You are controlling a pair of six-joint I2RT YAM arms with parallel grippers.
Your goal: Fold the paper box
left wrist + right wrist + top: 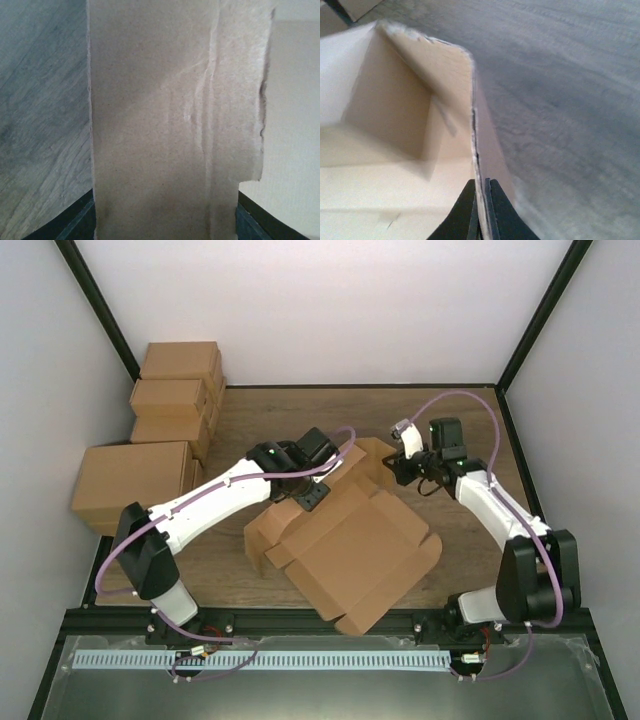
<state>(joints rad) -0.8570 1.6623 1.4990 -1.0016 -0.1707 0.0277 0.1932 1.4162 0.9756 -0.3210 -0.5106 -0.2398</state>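
Observation:
The paper box (pixel 355 540) is a brown die-cut cardboard piece lying mid-table, partly folded, with its far walls raised. My left gripper (pixel 305 490) is at its far left corner. In the left wrist view a cardboard flap (pixel 160 120) fills the space between the fingers, whose dark tips (pixel 75 222) show far apart at the bottom corners, and the left gripper (pixel 165 220) is closed on the flap's side edges. My right gripper (pixel 400 465) is at the far right wall. In the right wrist view the right gripper (pixel 481 200) is shut on the upright wall's edge (pixel 472 100).
Three smaller brown cartons (pixel 175 400) are stacked at the back left, with a larger one (pixel 130 485) in front of them. Black frame posts (pixel 100 310) rise at the back corners. The bare wooden table (pixel 460 430) shows around the box.

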